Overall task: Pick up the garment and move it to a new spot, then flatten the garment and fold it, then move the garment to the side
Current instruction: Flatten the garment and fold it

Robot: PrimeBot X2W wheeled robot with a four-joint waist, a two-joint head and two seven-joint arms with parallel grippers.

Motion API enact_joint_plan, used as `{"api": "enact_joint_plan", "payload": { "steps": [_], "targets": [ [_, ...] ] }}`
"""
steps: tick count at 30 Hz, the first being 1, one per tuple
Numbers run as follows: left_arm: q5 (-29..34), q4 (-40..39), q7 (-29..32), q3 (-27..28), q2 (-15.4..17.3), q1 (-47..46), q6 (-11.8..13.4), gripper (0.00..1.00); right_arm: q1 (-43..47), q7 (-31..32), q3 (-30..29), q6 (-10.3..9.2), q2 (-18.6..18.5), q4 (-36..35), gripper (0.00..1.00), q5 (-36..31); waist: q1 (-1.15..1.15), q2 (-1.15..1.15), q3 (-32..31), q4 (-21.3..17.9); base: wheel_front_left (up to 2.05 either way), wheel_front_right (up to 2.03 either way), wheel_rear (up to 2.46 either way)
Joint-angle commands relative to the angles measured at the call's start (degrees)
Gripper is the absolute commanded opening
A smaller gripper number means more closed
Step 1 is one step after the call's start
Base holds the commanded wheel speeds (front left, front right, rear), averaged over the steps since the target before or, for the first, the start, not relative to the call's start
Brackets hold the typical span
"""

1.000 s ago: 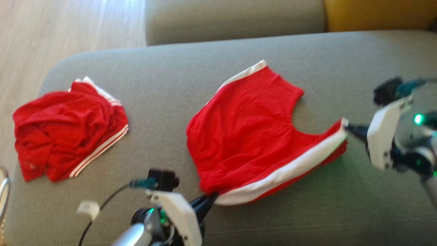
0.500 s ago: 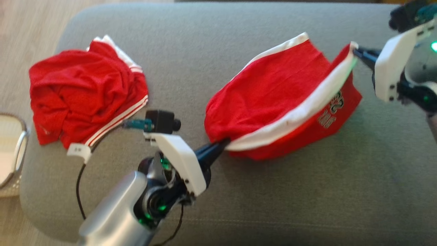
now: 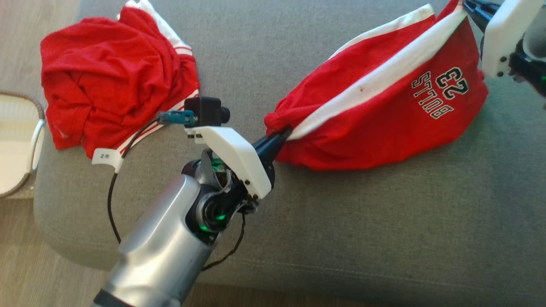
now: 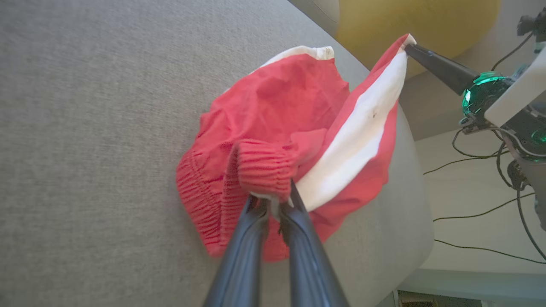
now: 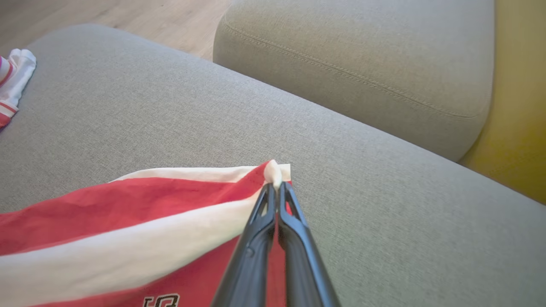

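The left gripper [image 3: 285,133] was clamped on the elastic waistband and the right gripper [image 3: 467,4] on the white-striped hem corner of the garment [image 3: 384,123], holding that edge taut above the sofa cushion [image 3: 341,234], apparently so the lifted layer could be folded over.

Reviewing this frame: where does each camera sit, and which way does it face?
Head: above, looking down on the grey sofa; left pincer and right pincer hold the red shorts.
Left wrist: along its own fingers toward the waistband; right pincer beyond.
Right wrist: along its own fingers at the white-striped corner; second cushion behind.
Shared: all show the shorts.
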Motion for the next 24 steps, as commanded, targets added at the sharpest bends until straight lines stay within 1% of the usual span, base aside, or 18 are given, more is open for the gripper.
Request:
{"api": "enact_joint_plan", "payload": {
  "steps": [1, 6, 14, 24],
  "targets": [
    [0.04, -0.75, -0.90, 2.55, 0.36, -2.85, 0.07, 0.00, -2.20, -1.05, 0.52, -0.03, 0.85, -0.22, 0.00, -0.45, -0.01, 0.00, 1.31, 0.74, 0.00, 0.00, 0.00],
    [0.31, 2.35, -3.25, 2.35, -0.78, -5.17, -0.56, 0.00, -5.44, -3.42, 3.83, -0.03, 1.65, 3.92, 0.00, -1.34, -0.01, 0.00, 3.16, 1.30, 0.00, 0.00, 0.00],
    [-0.27, 6.89, -6.15, 1.60, -1.82, -8.97, -1.52, 0.00, -9.93, -8.58, 6.93, -0.03, 2.53, 10.19, 0.00, -1.11, -0.01, 0.00, 5.52, 2.10, 0.00, 0.00, 0.00],
    [-2.16, 9.93, -8.92, -0.02, -2.19, -11.16, -2.35, 0.00, -11.96, -13.12, 9.92, -0.03, 3.30, 14.73, 0.00, 0.37, -0.01, 0.00, 6.32, 2.72, 0.00, 0.00, 0.00]
  ]
}}
